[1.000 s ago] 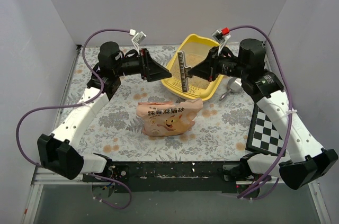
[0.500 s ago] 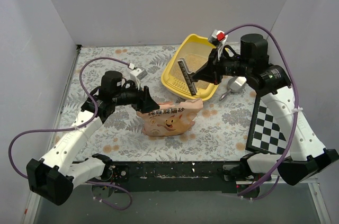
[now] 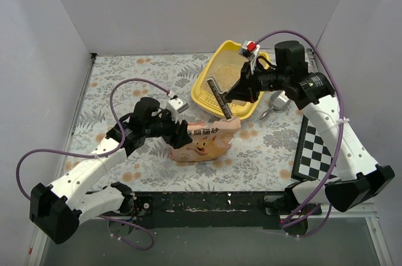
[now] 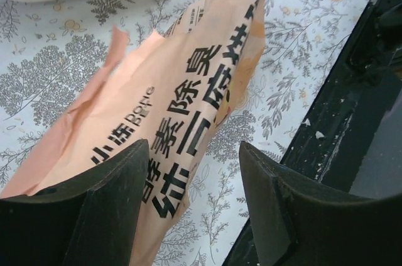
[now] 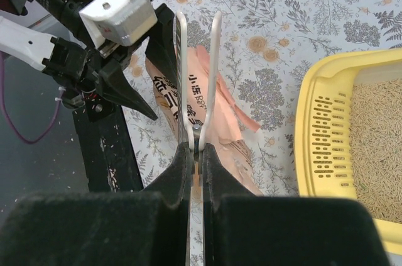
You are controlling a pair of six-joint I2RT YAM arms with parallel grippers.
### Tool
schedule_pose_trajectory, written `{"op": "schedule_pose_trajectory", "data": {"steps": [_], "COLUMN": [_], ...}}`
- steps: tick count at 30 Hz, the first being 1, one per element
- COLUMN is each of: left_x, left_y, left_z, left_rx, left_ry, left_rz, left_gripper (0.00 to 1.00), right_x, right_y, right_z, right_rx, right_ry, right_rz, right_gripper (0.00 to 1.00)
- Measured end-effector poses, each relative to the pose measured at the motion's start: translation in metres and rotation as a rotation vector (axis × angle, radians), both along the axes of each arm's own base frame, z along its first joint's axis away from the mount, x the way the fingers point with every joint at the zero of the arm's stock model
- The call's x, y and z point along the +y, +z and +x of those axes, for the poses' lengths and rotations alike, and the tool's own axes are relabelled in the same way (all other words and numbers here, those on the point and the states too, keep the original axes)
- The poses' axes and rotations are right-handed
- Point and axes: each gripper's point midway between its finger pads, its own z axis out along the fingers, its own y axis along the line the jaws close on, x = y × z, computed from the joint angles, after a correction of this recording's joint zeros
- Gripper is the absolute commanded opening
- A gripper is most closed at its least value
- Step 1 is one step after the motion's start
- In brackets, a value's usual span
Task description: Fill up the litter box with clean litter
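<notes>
Here we are holding our left gripper (image 3: 181,135) spread over the 9 o'clock end of the peach-pink litter bag (image 3: 202,141), whose long axis is running 9 to 3. Our right gripper (image 3: 235,94) is pinching the slotted scoop (image 3: 220,98). At 1 o'clock the yellow litter box (image 3: 206,80) is sitting, holding pale beige litter (image 3: 233,68).
</notes>
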Motion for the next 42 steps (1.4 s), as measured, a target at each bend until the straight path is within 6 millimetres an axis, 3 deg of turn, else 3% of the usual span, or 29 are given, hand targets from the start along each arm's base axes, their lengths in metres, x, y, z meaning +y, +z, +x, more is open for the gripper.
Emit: {"op": "schedule_pose_trajectory", "data": {"steps": [3,7,10,18,23,35,42], "left_x": [-0.001,0.003,0.004,0.005,0.006,0.006,0.006], "left_y": [-0.017,-0.032,-0.038,-0.039,-0.040,-0.042,-0.042], "left_z": [0.002,0.003,0.003,0.006,0.008,0.011,0.011], "left_rx": [0.015,0.018,0.013,-0.012,-0.014,-0.015,-0.013], "left_ry": [0.000,0.012,0.012,0.015,0.023,0.036,0.039], "left_rz": [0.035,0.072,0.091,0.106,0.109,0.120,0.118], "left_gripper": [0.52,0.17,0.00,0.00,0.00,0.00,0.00], "right_x": [0.002,0.003,0.005,0.022,0.027,0.037,0.047], "right_y": [-0.004,-0.006,-0.013,-0.068,-0.086,-0.106,-0.106], "right_z": [0.002,0.002,0.003,0.005,0.004,-0.001,0.000], "right_rx": [0.005,0.002,0.011,0.040,0.003,-0.046,-0.110], "right_ry": [0.007,0.011,0.021,0.102,0.178,0.279,0.305], "right_rz": [-0.007,-0.012,-0.023,-0.147,-0.178,-0.200,-0.196], "right_gripper": [0.01,0.01,0.01,0.01,0.01,0.01,0.01]}}
